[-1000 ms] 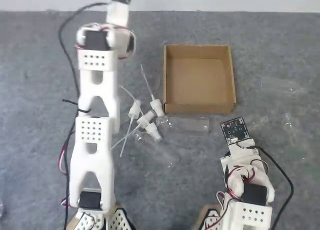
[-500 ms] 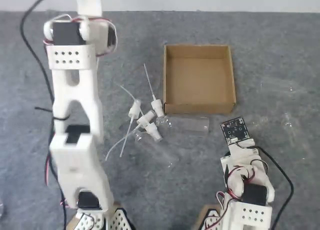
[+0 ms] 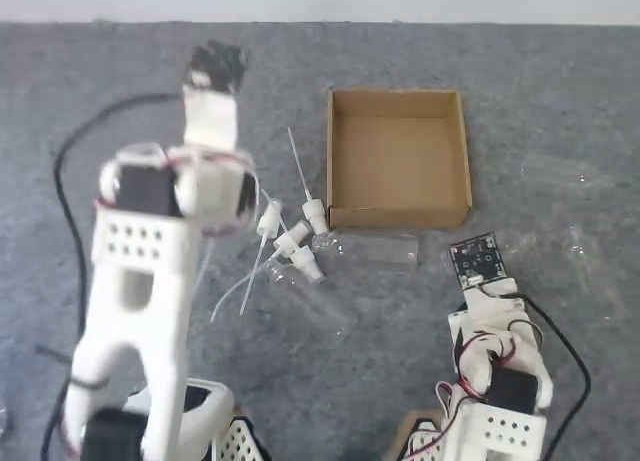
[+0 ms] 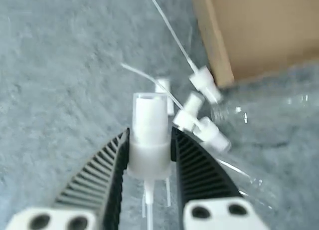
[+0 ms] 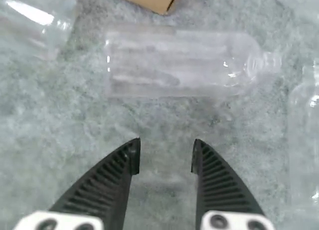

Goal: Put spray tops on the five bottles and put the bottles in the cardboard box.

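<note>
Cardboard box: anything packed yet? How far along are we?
Done: nothing; the cardboard box holds no bottles. In hand: the left gripper is shut on a spray top, and the open right gripper faces a capless bottle. Left: capping the bottles, with more spray tops lying beside the box, then boxing all five.

You have a grey, felt-like table cover [image 3: 560,101] spread across the whole work area. Along its far edge you see a pale strip of wall [image 3: 400,1].

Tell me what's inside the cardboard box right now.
The cardboard box holds nothing. Its bare brown floor lies open to the high view, from wall to wall, and no part of it is covered.
</note>
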Action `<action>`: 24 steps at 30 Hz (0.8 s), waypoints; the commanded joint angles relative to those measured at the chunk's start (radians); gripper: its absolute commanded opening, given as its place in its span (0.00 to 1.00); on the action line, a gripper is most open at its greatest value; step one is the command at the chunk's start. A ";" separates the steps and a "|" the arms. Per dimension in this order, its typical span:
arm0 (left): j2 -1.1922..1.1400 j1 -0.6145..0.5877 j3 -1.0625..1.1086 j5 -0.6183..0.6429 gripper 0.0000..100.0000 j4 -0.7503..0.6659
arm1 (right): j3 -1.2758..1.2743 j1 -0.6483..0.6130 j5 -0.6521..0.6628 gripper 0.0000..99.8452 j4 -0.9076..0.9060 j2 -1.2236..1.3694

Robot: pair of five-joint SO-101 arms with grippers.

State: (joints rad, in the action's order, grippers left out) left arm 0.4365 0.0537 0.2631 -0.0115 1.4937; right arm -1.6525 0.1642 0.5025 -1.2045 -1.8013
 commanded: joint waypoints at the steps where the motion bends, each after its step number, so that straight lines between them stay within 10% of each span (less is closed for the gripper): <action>1: 0.227 0.037 0.320 0.015 0.01 -0.183 | 0.100 0.021 0.124 0.14 -0.056 -0.007; 11: 0.364 0.081 0.555 0.009 0.01 -0.267 | 0.347 0.128 0.129 0.22 -0.116 0.074; 24: 0.373 0.078 0.680 0.009 0.01 -0.385 | 1.125 0.389 0.381 0.22 -0.114 1.175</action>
State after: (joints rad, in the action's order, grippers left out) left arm 0.7741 0.1366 0.9490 -0.0054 1.1331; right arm -0.8086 0.4664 0.7618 -1.3134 -0.9590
